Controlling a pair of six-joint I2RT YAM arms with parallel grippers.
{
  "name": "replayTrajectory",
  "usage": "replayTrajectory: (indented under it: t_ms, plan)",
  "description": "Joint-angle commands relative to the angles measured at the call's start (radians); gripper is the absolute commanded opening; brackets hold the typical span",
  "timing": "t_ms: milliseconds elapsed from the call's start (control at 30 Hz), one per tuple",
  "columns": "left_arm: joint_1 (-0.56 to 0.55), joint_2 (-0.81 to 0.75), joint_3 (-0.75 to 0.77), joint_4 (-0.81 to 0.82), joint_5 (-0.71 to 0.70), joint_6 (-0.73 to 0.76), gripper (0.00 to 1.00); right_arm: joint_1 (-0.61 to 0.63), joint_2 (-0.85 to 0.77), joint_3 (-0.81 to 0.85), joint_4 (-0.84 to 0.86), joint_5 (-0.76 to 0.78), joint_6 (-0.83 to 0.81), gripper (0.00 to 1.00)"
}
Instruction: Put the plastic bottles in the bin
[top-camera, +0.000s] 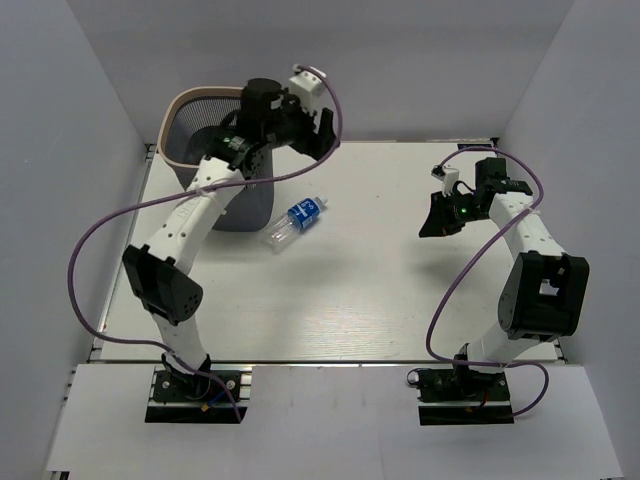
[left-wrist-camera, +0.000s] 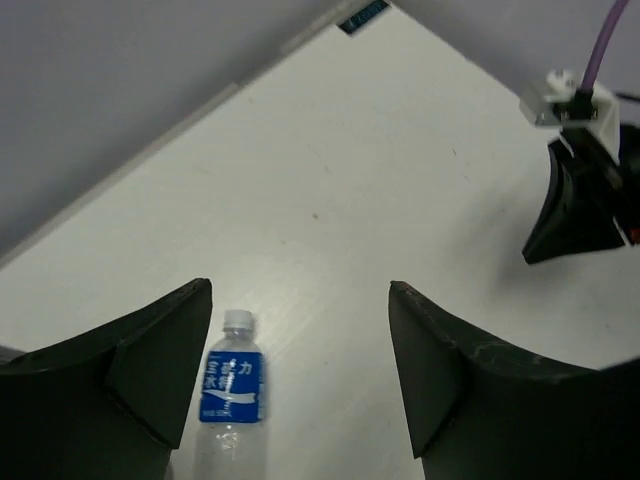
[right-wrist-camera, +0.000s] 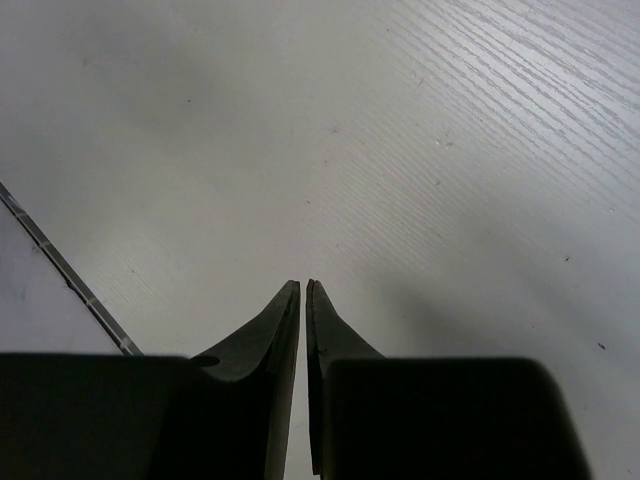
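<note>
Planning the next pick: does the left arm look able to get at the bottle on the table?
Probably yes: the left hand is open above the table, and the bottle lies in plain view below it, nothing between them.

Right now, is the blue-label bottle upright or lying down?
Lying down: the blue-label bottle rests lengthwise on the table, outside the bin.

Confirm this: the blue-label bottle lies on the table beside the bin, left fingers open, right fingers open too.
Not quite: the right wrist view shows the right fingers shut. The blue-label bottle does lie on the table beside the bin, left fingers open.
</note>
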Motion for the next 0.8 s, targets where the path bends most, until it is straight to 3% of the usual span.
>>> replayTrajectory:
  t_ms: [0, 133, 167, 333, 500, 533, 767]
  plan:
    - [-0.059, 0.049, -0.029, -0.093, 0.047, 0.046, 0.80, 0.003, -0.021, 0.000, -0.017, 0.010, -0.009, 0.12]
    - [-0.127, 0.126, -0.038, -0.177, -0.086, 0.069, 0.75, 0.001, -0.021, -0.003, -0.022, 0.016, -0.012, 0.12]
    - [-0.139, 0.146, -0.038, -0.217, -0.176, 0.069, 0.75, 0.001, -0.015, -0.003, -0.020, 0.018, -0.011, 0.12]
    - [-0.181, 0.229, -0.072, -0.273, -0.445, 0.010, 0.81, 0.001, -0.013, -0.009, -0.022, 0.019, -0.015, 0.12]
    - [-0.181, 0.252, -0.087, -0.273, -0.561, -0.019, 0.89, 0.000, -0.010, -0.023, -0.023, 0.024, -0.024, 0.12]
    - [-0.190, 0.252, -0.087, -0.262, -0.586, -0.019, 1.00, -0.002, -0.009, -0.023, -0.026, 0.022, -0.027, 0.12]
    - [-0.190, 0.293, -0.086, -0.248, -0.630, 0.000, 1.00, 0.001, 0.005, -0.020, -0.032, 0.018, -0.032, 0.12]
